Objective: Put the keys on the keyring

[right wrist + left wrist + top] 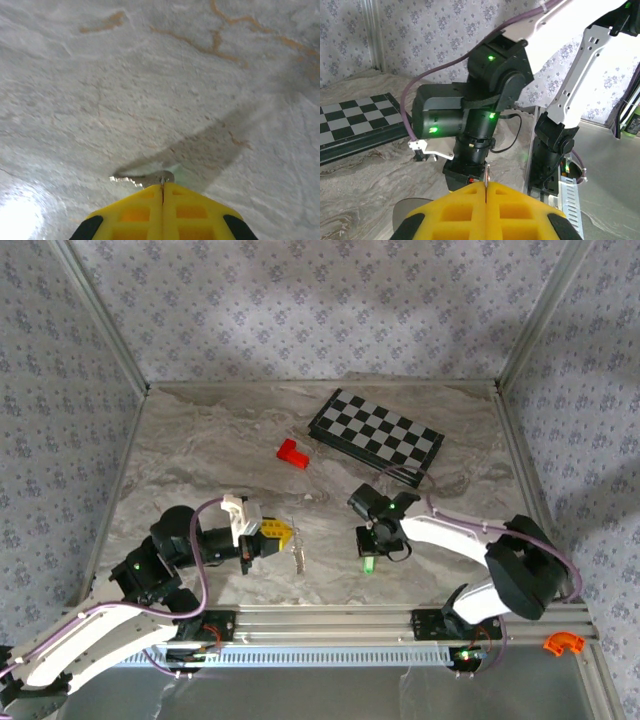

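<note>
My left gripper (pixel 286 537) is shut on the keyring (pixel 298 554), a thin silvery piece that hangs just off its yellow fingertips at the table's front middle. Seen from the left wrist, the ring (pixel 488 173) shows edge-on as a narrow metal sliver pinched between the closed pads of that gripper (pixel 485 186). A little to the right, my right gripper (pixel 368 550) points down at the table, with the small green key (pixel 368 565) at its tip. In the right wrist view, the gripper (pixel 161 186) is shut on the key (pixel 141 179), whose toothed silver blade sticks out left.
A black-and-grey chessboard (pixel 375 435) lies at the back right, with a red block (pixel 292 453) to its left. An orange piece (pixel 562 643) sits on the front rail at the far right. The right arm's black wrist (pixel 485 100) stands close in front of the left gripper.
</note>
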